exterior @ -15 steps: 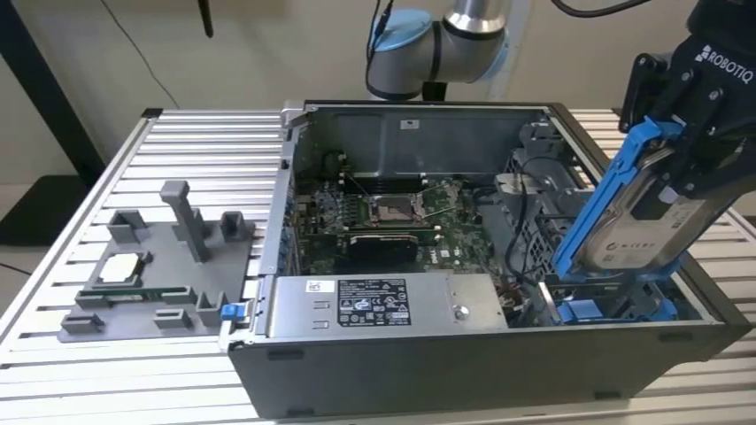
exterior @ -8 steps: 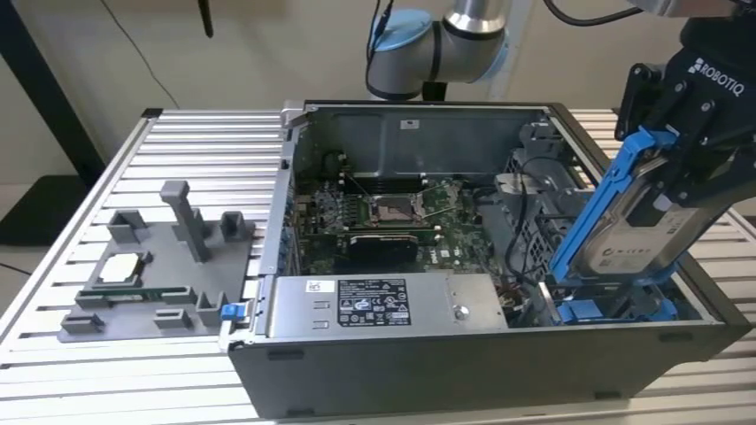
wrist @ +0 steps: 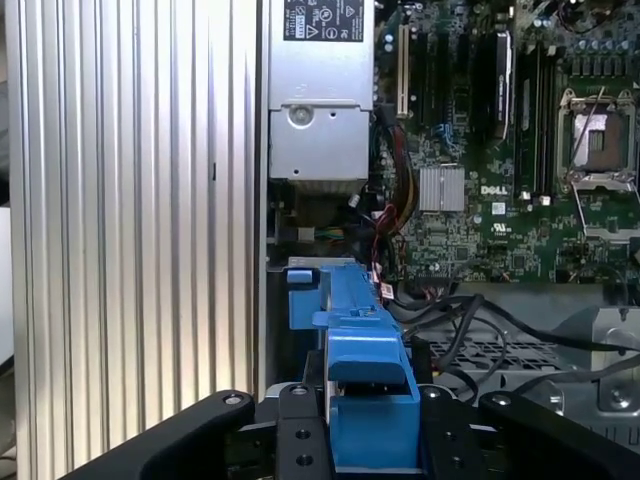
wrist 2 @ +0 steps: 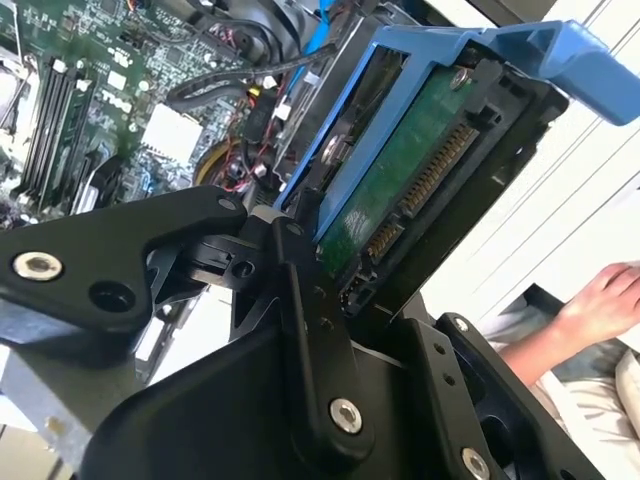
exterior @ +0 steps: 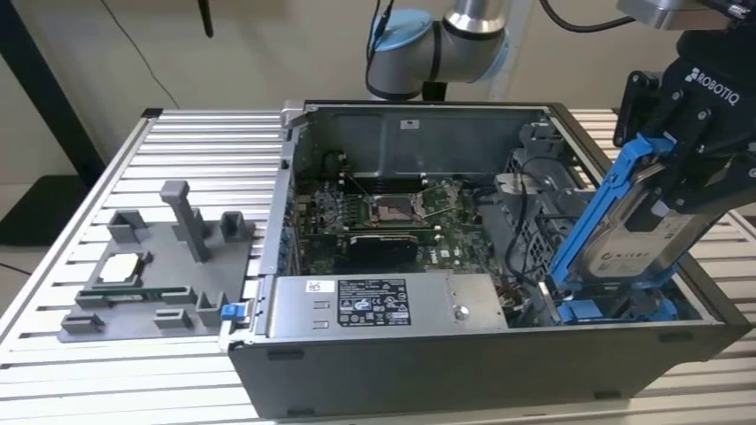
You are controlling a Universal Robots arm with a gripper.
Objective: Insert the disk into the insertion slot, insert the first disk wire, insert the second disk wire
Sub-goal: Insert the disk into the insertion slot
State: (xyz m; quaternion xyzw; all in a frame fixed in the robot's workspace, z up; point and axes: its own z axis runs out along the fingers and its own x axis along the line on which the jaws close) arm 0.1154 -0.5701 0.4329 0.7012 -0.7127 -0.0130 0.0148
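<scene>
The disk [exterior: 647, 235], a silver-grey drive with a white label in a blue carrier [exterior: 597, 208], stands steeply tilted at the exterior view's right. My gripper [exterior: 682, 188] is shut on its upper part. Its lower end reaches down into the insertion slot [exterior: 603, 308], a bay with blue plastic in the near right corner of the open computer case. In the second wrist view the disk's green circuit board and connector [wrist 2: 400, 190] face the camera between my fingers [wrist 2: 300, 290]. In the first wrist view the blue carrier [wrist: 365, 380] is clamped in my gripper [wrist: 370, 425]. Black disk wires [wrist: 470, 320] lie loose beside the bay.
Inside the case [exterior: 473, 372] lie the motherboard [exterior: 378, 221] and a long silver power-supply box [exterior: 378, 305] along the near wall. A grey fixture with small parts [exterior: 154, 266] sits on the slatted table [exterior: 71, 372]. A person's hand [wrist 2: 600, 300] rests beyond the case.
</scene>
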